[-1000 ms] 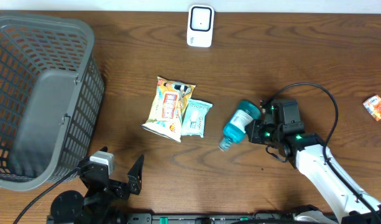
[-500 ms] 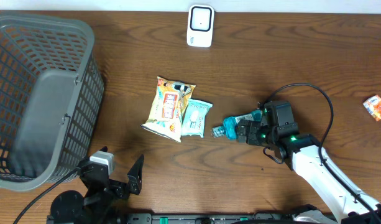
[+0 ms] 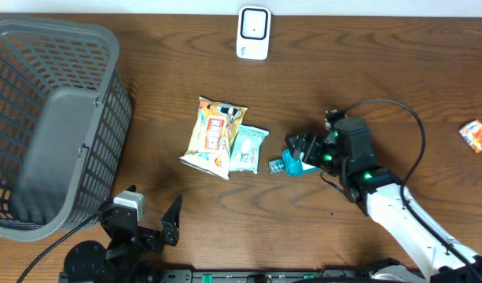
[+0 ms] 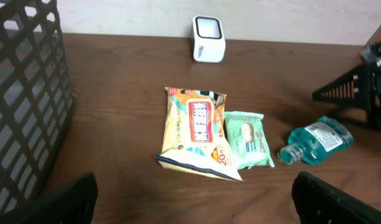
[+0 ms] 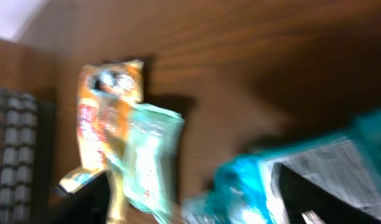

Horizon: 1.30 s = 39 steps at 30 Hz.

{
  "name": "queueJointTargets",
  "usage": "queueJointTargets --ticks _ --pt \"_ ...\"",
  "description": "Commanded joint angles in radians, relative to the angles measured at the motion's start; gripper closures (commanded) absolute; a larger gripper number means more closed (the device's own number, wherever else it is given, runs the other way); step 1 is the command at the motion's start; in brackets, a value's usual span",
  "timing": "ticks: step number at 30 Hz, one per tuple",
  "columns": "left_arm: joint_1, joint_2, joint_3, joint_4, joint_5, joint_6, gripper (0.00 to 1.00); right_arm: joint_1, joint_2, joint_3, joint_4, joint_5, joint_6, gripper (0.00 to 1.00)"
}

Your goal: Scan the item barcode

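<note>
A teal mouthwash bottle [image 3: 288, 166] lies on its side right of centre, cap pointing left; it also shows in the left wrist view [image 4: 317, 142]. My right gripper [image 3: 299, 148] hovers just over its body, fingers spread wide. The blurred right wrist view shows the bottle [image 5: 240, 186] low between the fingers, and nothing is clamped. A white box-shaped scanner [image 3: 254, 33] stands at the table's far edge. My left gripper [image 3: 152, 215] rests open at the near left edge, nothing between its fingers [image 4: 59, 202].
A large grey mesh basket [image 3: 115, 47] fills the left side. An orange snack bag [image 3: 215, 135] and a green wipes pack [image 3: 248, 148] lie side by side at centre, just left of the bottle. A small orange packet [image 3: 476, 135] sits at the far right.
The right gripper let go of the bottle, which dropped flat and slid left. The gripper then moved up and left over it, fingers spread. The left arm stayed still.
</note>
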Motion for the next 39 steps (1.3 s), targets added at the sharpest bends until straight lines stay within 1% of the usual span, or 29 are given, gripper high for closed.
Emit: queueJointTargets --ticks 1,4,5,7,9,10,12,15,16,18,19,21,23,26,27,31,34,38,39 --pt "0.003 -0.006 0.005 0.001 0.013 -0.002 0.02 0.071 0.053 0.006 0.082 -0.006 0.052 0.39" --pt "0.003 -0.006 0.005 0.001 0.013 -0.001 0.02 0.139 0.12 0.006 0.16 -0.005 0.054 0.44" --pt "0.003 -0.006 0.005 0.001 0.013 -0.002 0.02 0.161 0.149 0.006 0.181 -0.001 0.054 0.47" --pt "0.003 -0.006 0.005 0.001 0.013 -0.001 0.02 0.208 0.224 0.006 0.198 0.064 0.062 0.64" --pt "0.003 -0.006 0.005 0.001 0.013 -0.002 0.02 0.224 0.268 0.006 0.198 0.092 0.085 0.76" --pt "0.003 -0.006 0.005 0.001 0.013 -0.001 0.02 0.23 0.285 0.006 0.198 0.091 0.101 0.84" --pt "0.003 -0.006 0.005 0.001 0.013 -0.001 0.02 0.235 0.296 0.006 0.19 0.074 0.103 0.9" --pt "0.003 -0.006 0.005 0.001 0.013 -0.002 0.02 0.235 0.286 0.007 0.133 0.05 0.103 0.94" --pt "0.003 -0.006 0.005 0.001 0.013 -0.001 0.02 0.235 0.272 0.007 0.062 0.05 0.103 0.97" --pt "0.003 -0.006 0.005 0.001 0.013 -0.001 0.02 0.23 0.239 0.007 -0.047 0.053 0.098 0.98" --pt "0.003 -0.006 0.005 0.001 0.013 -0.002 0.02 0.221 0.195 0.007 -0.142 0.067 0.098 0.99" --pt "0.003 -0.006 0.005 0.001 0.013 -0.002 0.02 0.212 0.143 0.007 -0.227 0.114 0.097 0.99" --pt "0.003 -0.006 0.005 0.001 0.013 -0.001 0.02 0.206 0.082 0.007 -0.272 0.166 0.061 0.95" --pt "0.003 -0.006 0.005 0.001 0.013 -0.002 0.02 0.205 -0.001 0.007 -0.267 0.178 -0.034 0.83" --pt "0.003 -0.006 0.005 0.001 0.013 -0.002 0.02 0.205 -0.025 0.007 -0.264 0.179 -0.048 0.8" --pt "0.003 -0.006 0.005 0.001 0.013 -0.002 0.02 0.205 -0.101 0.007 -0.236 0.179 -0.105 0.62" --pt "0.003 -0.006 0.005 0.001 0.013 -0.002 0.02 0.205 -0.113 0.007 -0.23 0.188 -0.185 0.47" --pt "0.003 -0.006 0.005 0.001 0.013 -0.002 0.02 0.178 -0.094 0.007 -0.216 0.193 -0.335 0.21" --pt "0.003 -0.006 0.005 0.001 0.013 -0.002 0.02 0.164 -0.088 0.007 -0.202 0.194 -0.364 0.17"
